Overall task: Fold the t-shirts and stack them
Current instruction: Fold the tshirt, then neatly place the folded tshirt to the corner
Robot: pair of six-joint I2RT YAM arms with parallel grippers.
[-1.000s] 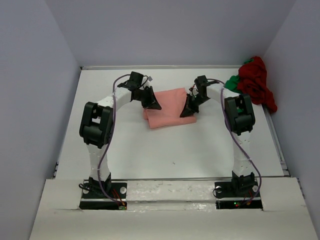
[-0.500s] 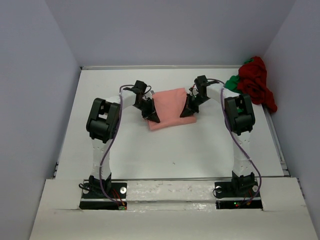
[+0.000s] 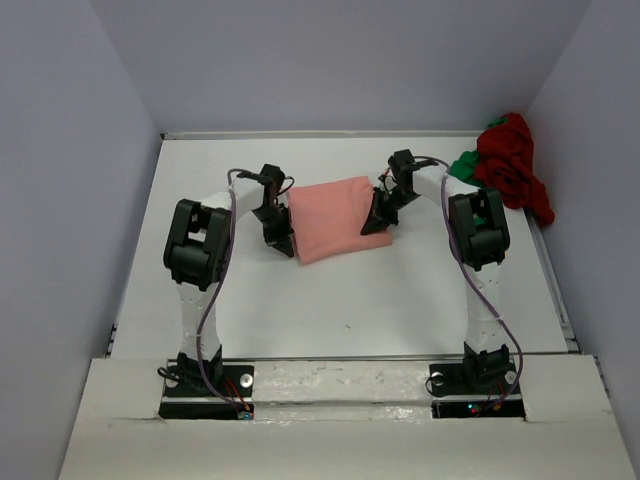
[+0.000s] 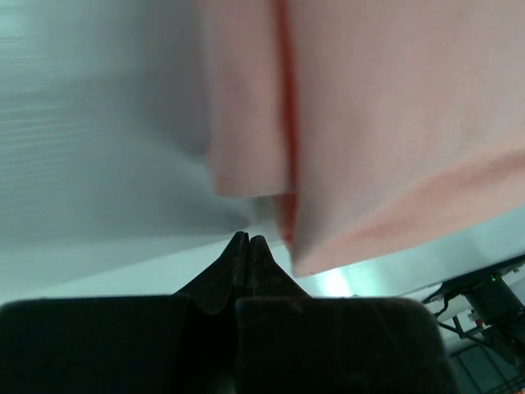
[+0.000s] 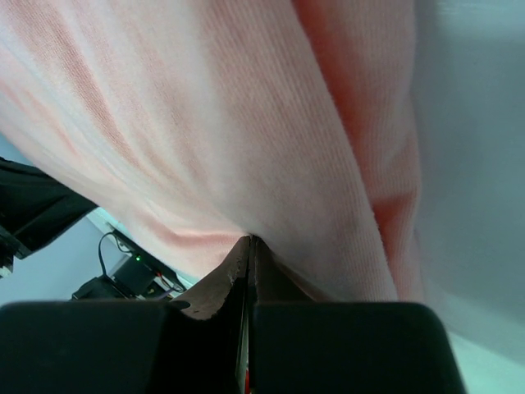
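Note:
The salmon-pink t-shirt [image 3: 335, 215] lies folded into a small rectangle at the table's middle back. My left gripper [image 3: 283, 243] is shut and empty, just off the shirt's left edge; in the left wrist view its tips [image 4: 248, 238] sit beside the folded edge [image 4: 385, 123]. My right gripper [image 3: 375, 225] is shut, its tips resting against the shirt's right side; in the right wrist view they [image 5: 250, 240] touch the pink cloth [image 5: 205, 107]. The dark red t-shirt [image 3: 510, 165] lies crumpled at the back right, with the bright green t-shirt [image 3: 463, 165] partly under it.
The white table [image 3: 350, 300] is enclosed by grey walls at the back and both sides. The two-shirt pile sits against the right wall, close behind my right arm's elbow [image 3: 482, 230].
My left gripper has slid from the pink shirt's upper left edge down and left, off the cloth. The shirt's left edge has shifted slightly. The right arm has not moved.

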